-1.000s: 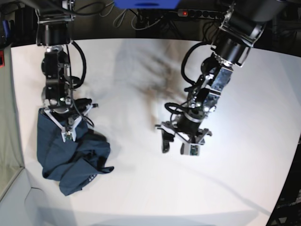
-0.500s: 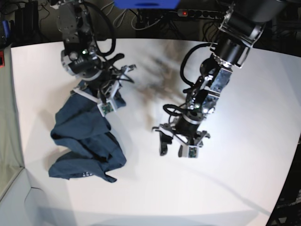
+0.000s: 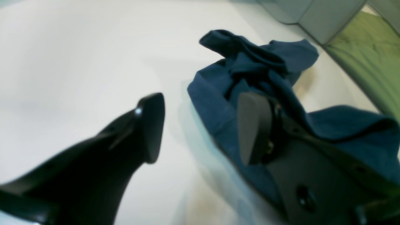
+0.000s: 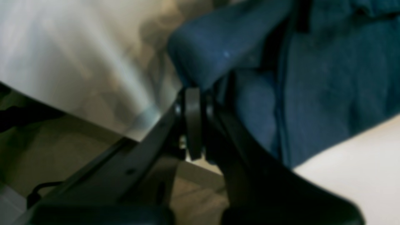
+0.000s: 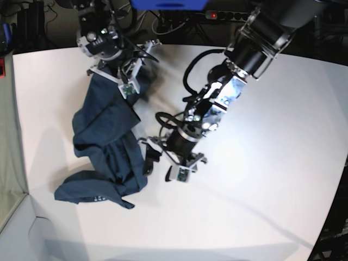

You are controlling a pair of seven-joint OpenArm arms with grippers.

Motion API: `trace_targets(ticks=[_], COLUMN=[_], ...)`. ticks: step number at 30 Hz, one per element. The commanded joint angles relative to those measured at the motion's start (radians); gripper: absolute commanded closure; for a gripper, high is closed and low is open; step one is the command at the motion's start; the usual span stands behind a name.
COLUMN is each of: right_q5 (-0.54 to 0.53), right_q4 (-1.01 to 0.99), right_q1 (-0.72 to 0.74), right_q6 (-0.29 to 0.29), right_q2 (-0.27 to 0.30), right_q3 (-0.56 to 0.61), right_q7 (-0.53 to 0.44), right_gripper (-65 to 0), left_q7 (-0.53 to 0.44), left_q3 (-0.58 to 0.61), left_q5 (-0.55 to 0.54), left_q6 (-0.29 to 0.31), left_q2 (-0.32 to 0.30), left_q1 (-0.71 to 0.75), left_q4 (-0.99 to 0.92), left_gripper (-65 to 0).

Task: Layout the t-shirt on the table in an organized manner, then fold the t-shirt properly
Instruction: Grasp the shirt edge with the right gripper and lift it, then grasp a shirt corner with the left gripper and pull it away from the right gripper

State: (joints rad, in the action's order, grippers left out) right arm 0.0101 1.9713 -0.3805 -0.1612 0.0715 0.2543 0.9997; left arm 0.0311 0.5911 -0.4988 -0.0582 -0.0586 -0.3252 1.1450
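The dark navy t-shirt lies crumpled and stretched lengthwise on the white table, at the left in the base view. My right gripper is shut on the shirt's far end and holds it raised. In the right wrist view the fingers meet with blue fabric pinched above them. My left gripper is open, raised by the shirt's right edge. In the left wrist view one finger stands in front of the shirt, and nothing lies between the fingers.
A power strip with a red light and cables lie beyond the table's far edge. The table's left edge runs close to the shirt. Green fabric shows off the table in the left wrist view.
My right gripper has carried the shirt's end toward the far side, stretching the heap out. My left arm has swung left to the shirt's edge, still open.
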Motion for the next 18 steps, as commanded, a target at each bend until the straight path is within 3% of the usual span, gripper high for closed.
trace_targets(ticks=[1,5,18], right_q5=[-0.005,-0.005,-0.005], right_q4=[0.02,0.024,0.024], right_q1=[-0.004,-0.033,-0.038], right_q6=[-0.005,-0.005,-0.005], right_q2=[0.0,-0.006,-0.008], right_q3=[0.003,0.006,0.006], right_q7=[-0.011,-0.012,-0.011], right_gripper=[0.0,0.0,0.0], left_q7=[-0.029,-0.029,-0.04], left_q3=[-0.003,-0.003,-0.006], left_q5=[0.002,-0.005,-0.005], left_q6=[0.002,-0.001,0.004], left_q2=[0.019,0.03,0.171], left_q1=[-0.038,-0.038,-0.078], left_q4=[0.017,-0.001,-0.296], left_gripper=[-36.2,-36.2,-36.2])
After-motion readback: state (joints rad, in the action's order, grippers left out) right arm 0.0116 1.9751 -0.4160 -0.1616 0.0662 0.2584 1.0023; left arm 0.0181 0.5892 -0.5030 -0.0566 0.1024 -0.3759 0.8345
